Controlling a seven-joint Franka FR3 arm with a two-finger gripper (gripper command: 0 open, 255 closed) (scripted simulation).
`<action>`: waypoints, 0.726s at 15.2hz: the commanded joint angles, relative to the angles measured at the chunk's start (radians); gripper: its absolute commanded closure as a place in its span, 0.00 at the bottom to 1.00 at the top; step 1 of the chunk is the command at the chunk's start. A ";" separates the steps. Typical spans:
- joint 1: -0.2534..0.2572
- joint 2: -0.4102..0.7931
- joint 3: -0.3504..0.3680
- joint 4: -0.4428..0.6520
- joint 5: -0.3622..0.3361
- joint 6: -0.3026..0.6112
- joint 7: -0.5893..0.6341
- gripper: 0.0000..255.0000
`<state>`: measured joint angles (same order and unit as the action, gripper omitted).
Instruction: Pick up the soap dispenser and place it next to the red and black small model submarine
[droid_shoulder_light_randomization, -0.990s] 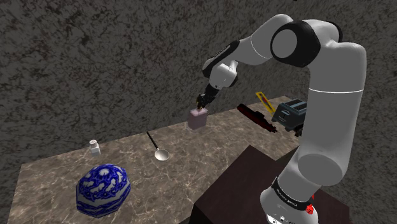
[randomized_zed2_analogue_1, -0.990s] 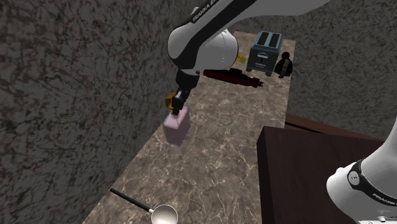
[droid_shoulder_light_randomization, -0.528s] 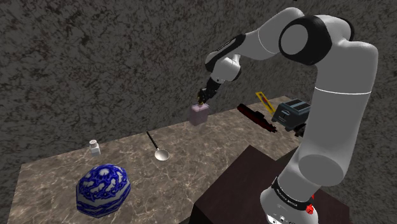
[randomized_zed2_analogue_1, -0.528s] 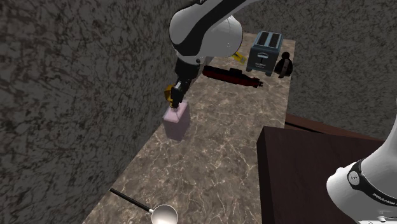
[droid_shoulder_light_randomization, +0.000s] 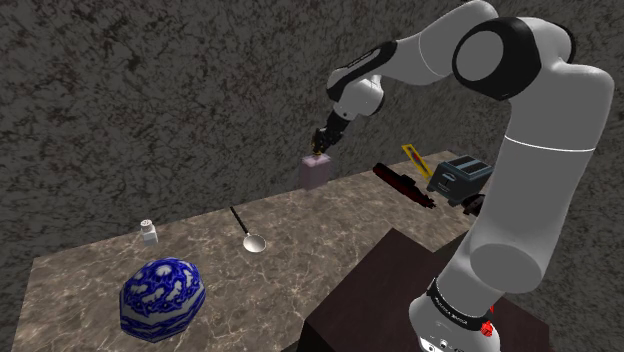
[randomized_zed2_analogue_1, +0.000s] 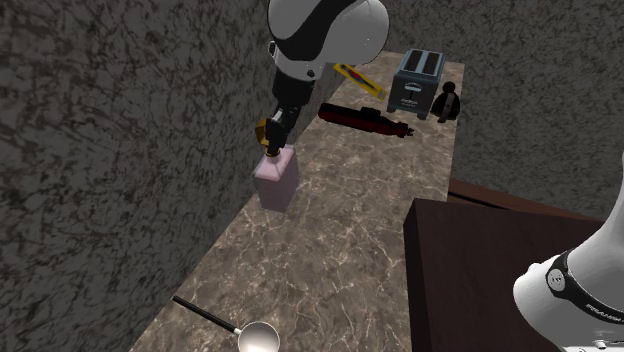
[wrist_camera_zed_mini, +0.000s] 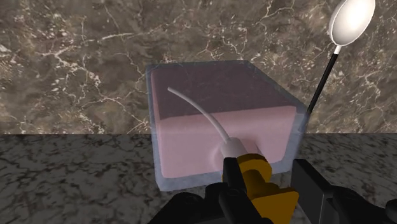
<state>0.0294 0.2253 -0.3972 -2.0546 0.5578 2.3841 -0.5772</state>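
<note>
1. Right now the translucent, box-shaped soap dispenser filled with pink liquid hangs straight beneath the black two-finger gripper, close to the speckled dark wall.
2. The fingers pinch the dispenser's orange-yellow pump head between them (the wrist view shows the clasp plainly, with a pale tube curving down into the liquid).
3. Below the bottle lies the brown marble counter; in the shoulder view the bottle sits at the counter's far edge, seemingly off the surface.
4. A silver ladle with a thin black handle rests on the counter to the shoulder view's left of the bottle.
5. The long red and black model submarine lies well apart, to the shoulder view's right, near a dark grey-blue toaster and a yellow strip.
6. A blue-and-white patterned jar and a small white shaker stand at the counter's other end.
</note>
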 joint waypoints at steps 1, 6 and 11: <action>0.005 -0.020 -0.006 0.003 -0.020 -0.017 0.019 1.00; 0.011 -0.057 -0.017 0.025 -0.064 -0.066 0.060 1.00; 0.015 -0.090 -0.024 0.052 -0.102 -0.116 0.098 1.00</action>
<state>0.0443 0.1404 -0.4196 -2.0120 0.4639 2.2812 -0.4870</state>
